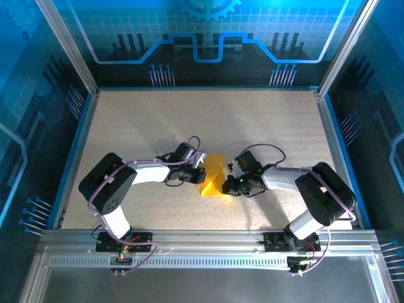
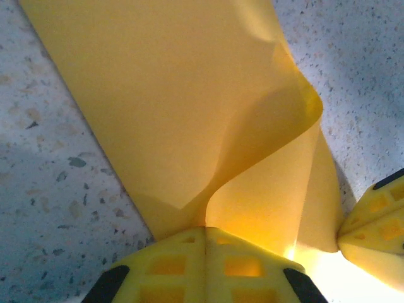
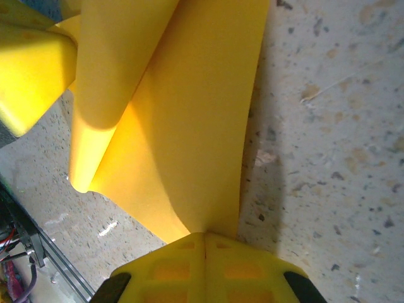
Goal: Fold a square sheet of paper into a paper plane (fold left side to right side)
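The yellow-orange sheet of paper (image 1: 213, 177) lies curled between the two arms at the table's middle. My left gripper (image 1: 201, 172) is shut on its left edge. In the left wrist view the paper (image 2: 189, 113) rises from the closed yellow fingers (image 2: 183, 259) and bends over in a soft curve, and the other gripper's yellow fingertip (image 2: 375, 227) shows at the right. My right gripper (image 1: 231, 183) is shut on the right edge. Seen from the right wrist, the paper (image 3: 189, 126) runs up from the closed fingers (image 3: 233, 265), rolled along its left side.
The speckled tabletop (image 1: 158, 126) spreads free all round the paper. Aluminium rails (image 1: 202, 243) run along the near edge, and blue walls frame the sides and back. Cables and a rail edge (image 3: 25, 252) show at the lower left of the right wrist view.
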Robot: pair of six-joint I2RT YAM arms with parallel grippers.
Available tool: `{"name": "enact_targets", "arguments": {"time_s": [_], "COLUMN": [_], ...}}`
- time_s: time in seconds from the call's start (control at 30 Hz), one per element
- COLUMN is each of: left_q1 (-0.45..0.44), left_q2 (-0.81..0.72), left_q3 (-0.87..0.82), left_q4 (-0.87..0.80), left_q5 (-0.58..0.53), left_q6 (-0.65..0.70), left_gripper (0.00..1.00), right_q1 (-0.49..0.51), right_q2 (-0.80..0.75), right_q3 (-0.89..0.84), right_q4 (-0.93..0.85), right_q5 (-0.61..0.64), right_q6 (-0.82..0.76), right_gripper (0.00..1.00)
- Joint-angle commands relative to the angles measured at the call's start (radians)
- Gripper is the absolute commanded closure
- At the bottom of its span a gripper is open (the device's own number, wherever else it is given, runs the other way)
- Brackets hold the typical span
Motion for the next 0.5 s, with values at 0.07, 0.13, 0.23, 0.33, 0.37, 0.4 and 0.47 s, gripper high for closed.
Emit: {"name": "enact_targets", "arguments": {"time_s": [0.07, 0.13, 0.23, 0.33, 0.37, 0.4, 0.47], "left_q1": [0.009, 0.01, 0.01, 0.009, 0.01, 0.01, 0.01], "left_q2": [-0.035, -0.038, -0.028, -0.013, -0.008, -0.005, 0.0], "left_q3": [-0.007, -0.01, -0.005, -0.001, -0.001, -0.001, -0.003], "left_q4": [0.012, 0.015, 0.008, 0.004, 0.005, 0.005, 0.007], "left_q5": [-0.004, -0.005, -0.005, -0.008, -0.007, -0.007, -0.009], "left_q6": [0.018, 0.019, 0.021, 0.023, 0.023, 0.021, 0.021], "left_gripper": [1.0, 1.0, 1.0, 1.0, 1.0, 1.0, 1.0], "right_q1": [0.015, 0.015, 0.015, 0.015, 0.015, 0.016, 0.015], "right_q2": [0.038, 0.037, 0.038, 0.038, 0.037, 0.038, 0.035], "right_q3": [-0.008, -0.007, -0.007, -0.007, -0.009, -0.009, -0.01], "right_q4": [-0.09, -0.091, -0.092, -0.093, -0.093, -0.093, -0.093], "right_q5": [0.068, 0.069, 0.07, 0.069, 0.07, 0.07, 0.071], "right_q6": [-0.015, -0.015, -0.015, -0.015, -0.015, -0.016, -0.015], "right_gripper": [1.0, 1.0, 1.0, 1.0, 1.0, 1.0, 1.0]}}
